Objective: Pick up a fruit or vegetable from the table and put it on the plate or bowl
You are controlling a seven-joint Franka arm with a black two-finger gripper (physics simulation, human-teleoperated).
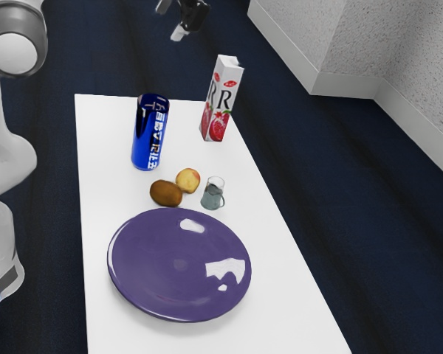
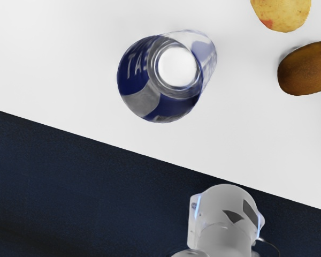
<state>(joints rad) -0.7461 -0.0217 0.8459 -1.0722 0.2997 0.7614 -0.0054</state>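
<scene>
Purple plate [image 1: 179,264] on white bench [image 1: 280,243]; kiwi [image 1: 166,193] and peach [image 1: 188,180] touching, just behind plate. Small cup [image 1: 213,193] just beside peach. Blue can [image 1: 150,131] and carton [image 1: 221,98] upright farther back. Tool [image 1: 183,26] high above, beyond the carton; apart or together, cannot tell.

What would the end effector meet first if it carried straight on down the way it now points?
Probably the top of the blue can, standing upright on the white table almost under the end effector in the wrist view. Depth is unclear, so it might instead reach bare table beside it.
</scene>
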